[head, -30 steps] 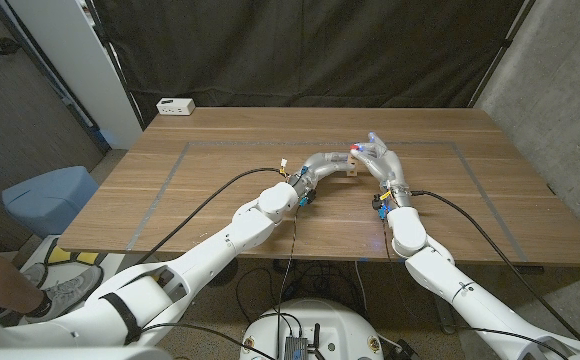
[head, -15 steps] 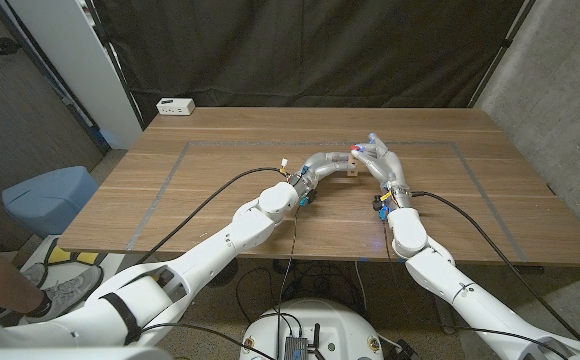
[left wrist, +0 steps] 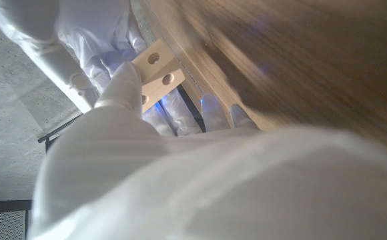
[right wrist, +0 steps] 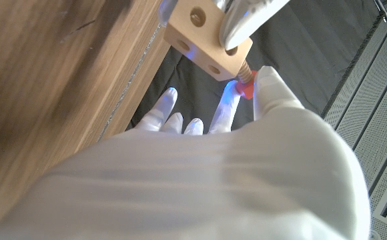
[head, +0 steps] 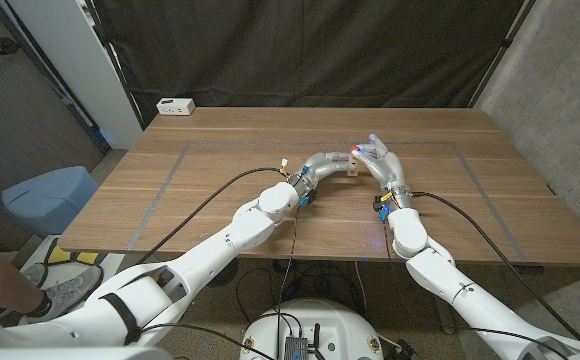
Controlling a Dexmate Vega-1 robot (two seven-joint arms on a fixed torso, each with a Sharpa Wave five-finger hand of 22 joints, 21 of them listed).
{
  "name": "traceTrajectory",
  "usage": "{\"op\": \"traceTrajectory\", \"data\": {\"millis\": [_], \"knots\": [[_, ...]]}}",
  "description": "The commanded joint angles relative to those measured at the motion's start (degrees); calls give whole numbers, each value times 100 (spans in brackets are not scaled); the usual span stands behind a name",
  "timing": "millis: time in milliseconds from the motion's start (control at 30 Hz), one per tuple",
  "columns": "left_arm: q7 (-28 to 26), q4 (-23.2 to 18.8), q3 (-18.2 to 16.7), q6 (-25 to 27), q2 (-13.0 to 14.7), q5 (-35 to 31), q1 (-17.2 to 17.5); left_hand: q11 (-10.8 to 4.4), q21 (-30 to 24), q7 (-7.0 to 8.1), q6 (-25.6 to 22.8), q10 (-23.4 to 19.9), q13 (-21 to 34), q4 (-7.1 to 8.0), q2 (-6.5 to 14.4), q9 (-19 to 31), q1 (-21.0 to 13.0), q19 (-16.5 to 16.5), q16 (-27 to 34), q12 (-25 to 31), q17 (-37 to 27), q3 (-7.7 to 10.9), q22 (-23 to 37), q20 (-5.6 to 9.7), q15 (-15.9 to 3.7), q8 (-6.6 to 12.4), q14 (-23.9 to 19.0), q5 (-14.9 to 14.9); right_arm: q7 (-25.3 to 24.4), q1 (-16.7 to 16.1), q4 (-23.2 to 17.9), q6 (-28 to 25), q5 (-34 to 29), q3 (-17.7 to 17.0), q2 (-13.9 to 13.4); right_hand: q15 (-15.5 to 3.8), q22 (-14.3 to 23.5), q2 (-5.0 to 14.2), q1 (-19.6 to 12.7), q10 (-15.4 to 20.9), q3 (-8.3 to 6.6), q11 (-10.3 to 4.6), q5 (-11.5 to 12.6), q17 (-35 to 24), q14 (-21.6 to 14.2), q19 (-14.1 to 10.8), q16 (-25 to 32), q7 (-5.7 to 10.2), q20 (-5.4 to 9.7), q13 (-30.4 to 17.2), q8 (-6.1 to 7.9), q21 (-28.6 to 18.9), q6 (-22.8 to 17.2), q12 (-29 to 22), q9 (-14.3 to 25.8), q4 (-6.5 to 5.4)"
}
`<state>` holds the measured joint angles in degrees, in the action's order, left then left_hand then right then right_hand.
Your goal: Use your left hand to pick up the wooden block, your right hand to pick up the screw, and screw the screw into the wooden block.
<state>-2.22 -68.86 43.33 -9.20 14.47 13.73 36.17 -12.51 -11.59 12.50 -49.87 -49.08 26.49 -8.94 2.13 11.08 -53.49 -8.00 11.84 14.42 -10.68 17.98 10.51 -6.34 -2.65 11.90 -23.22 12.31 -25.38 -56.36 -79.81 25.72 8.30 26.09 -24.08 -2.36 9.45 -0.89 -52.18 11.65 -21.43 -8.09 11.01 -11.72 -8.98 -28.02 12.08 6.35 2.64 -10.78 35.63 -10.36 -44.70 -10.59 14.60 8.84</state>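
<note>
Mid-table, left hand grips wooden block; right hand fingers pinch screw (shaft into block).

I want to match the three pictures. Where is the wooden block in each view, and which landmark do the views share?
Head view: the wooden block is small, at mid-table, between the left hand and the right hand.
Left wrist view: the block is in the upper left part, holes showing, held by the left hand.
Right wrist view: the block is at top centre, the red-headed screw entering it.
Shared landmark: the wooden table, with its edge near the block.
</note>
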Motion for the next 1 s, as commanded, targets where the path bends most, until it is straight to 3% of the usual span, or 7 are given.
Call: {"op": "traceTrajectory", "data": {"millis": [33,1000], "knots": [[16,17,7,13,-8,9,-8,3,-35,-145,-205,-44,74,32,46,31,-14,6,-20,17,-5,-3,15,-28,-323,59,-62,26,36,-19,18,36,36,-2,-8,-294,13,68,-14,5,34,-33,14,-18,24,6,23,9,244,-13,35,-31,-80,-26,10,0],[2,-33,15,31,1,5,26,2,-41,-150,-204,-52,86,32,55,31,-17,-9,-17,9,-5,-9,15,-23,-324,57,-72,29,138,-12,36,153,34,-10,-44,-287,13,85,-98,-96,39,-51,29,-5,97,38,0,39,230,-13,12,-29,-68,-6,-52,36]]}}
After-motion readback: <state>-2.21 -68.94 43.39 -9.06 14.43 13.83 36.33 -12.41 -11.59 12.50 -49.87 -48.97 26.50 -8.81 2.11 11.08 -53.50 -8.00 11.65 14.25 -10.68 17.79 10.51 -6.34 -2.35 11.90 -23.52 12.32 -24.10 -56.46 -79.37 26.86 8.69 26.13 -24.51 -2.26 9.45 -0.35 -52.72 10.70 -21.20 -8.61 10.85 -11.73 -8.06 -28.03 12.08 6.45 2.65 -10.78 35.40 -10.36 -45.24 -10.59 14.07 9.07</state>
